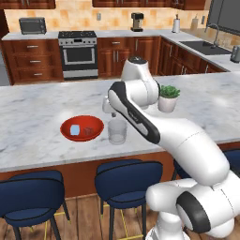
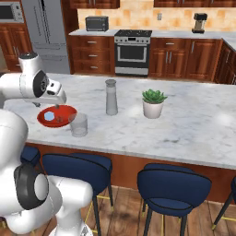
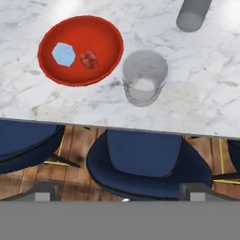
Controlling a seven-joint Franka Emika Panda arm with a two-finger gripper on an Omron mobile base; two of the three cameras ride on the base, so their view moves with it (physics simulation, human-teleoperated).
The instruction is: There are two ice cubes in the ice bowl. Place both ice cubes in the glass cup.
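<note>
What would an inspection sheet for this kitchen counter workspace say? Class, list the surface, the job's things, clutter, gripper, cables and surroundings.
Surface: marble counter, dry and level.
Job's things: red ice bowl holds both ice cubes, a pale blue one and a nearly clear one; glass cup upright beside the bowl, no cubes in it.
Clutter: grey shaker; potted plant.
Gripper: gripper open, above the counter's near edge, holding nothing.
Cables: nothing seen.
Surroundings: blue stools below; stove behind.

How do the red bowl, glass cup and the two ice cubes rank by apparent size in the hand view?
1. Red bowl
2. Glass cup
3. Pale blue ice cube
4. Clearer ice cube, looking only slightly smaller, so that order is unsure.
</note>
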